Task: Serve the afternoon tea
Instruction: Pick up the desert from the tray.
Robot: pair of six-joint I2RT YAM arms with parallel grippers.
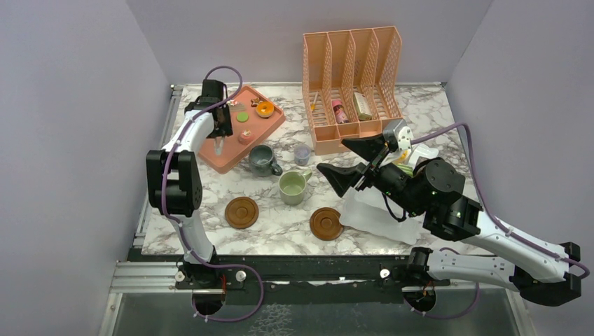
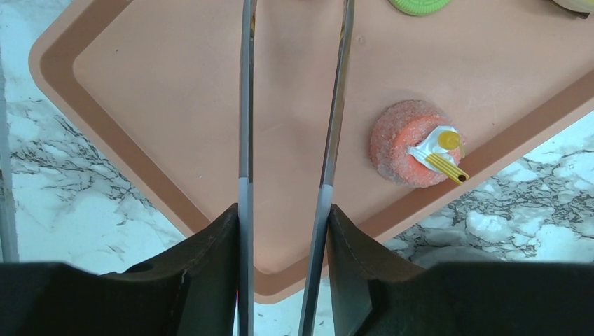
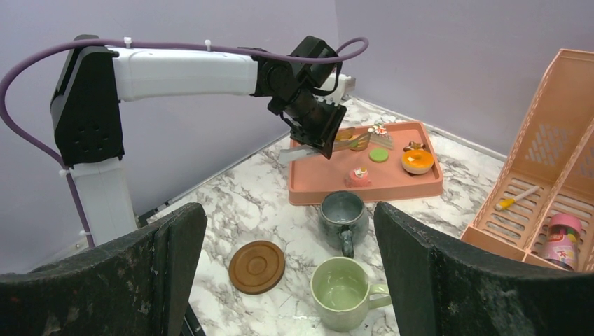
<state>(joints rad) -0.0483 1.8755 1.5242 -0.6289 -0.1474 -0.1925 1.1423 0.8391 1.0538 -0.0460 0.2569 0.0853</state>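
One marble table (image 1: 280,234) carries one four-slot orange rack (image 1: 350,70) at the back and one salmon tray (image 1: 225,155) at the back left. Two arms work over it.

Two mugs stand upright on the bare marble, neither on a coaster. The grey mug (image 1: 262,160) is just beside the tray's near edge, and the green mug (image 1: 292,187) is near it, to the front and right. Two brown coasters (image 1: 242,212) lie bare towards the front edge, one in front of the grey mug and the other to the right of the green one.

At least six toy sweets (image 3: 379,155) sit on the tray, among them an orange donut (image 1: 265,108), a green cookie (image 1: 242,117) and a pink cake (image 2: 413,143) close to the tray's near rim. One pink bottle (image 1: 340,112) rests in the rack, and one small lilac cup (image 1: 302,154) stands in front of it.

The left arm (image 1: 175,178) rises to a high elbow and reaches forward. The left gripper (image 1: 220,134) points down over the tray's bare part beside the pink cake, its fingers (image 2: 245,105) closed on a pair of metal tongs.

The right arm (image 1: 490,241) is raised high and folds back from the right. The right gripper (image 3: 287,280) faces the mugs above the table, with its jaws spread wide and empty.
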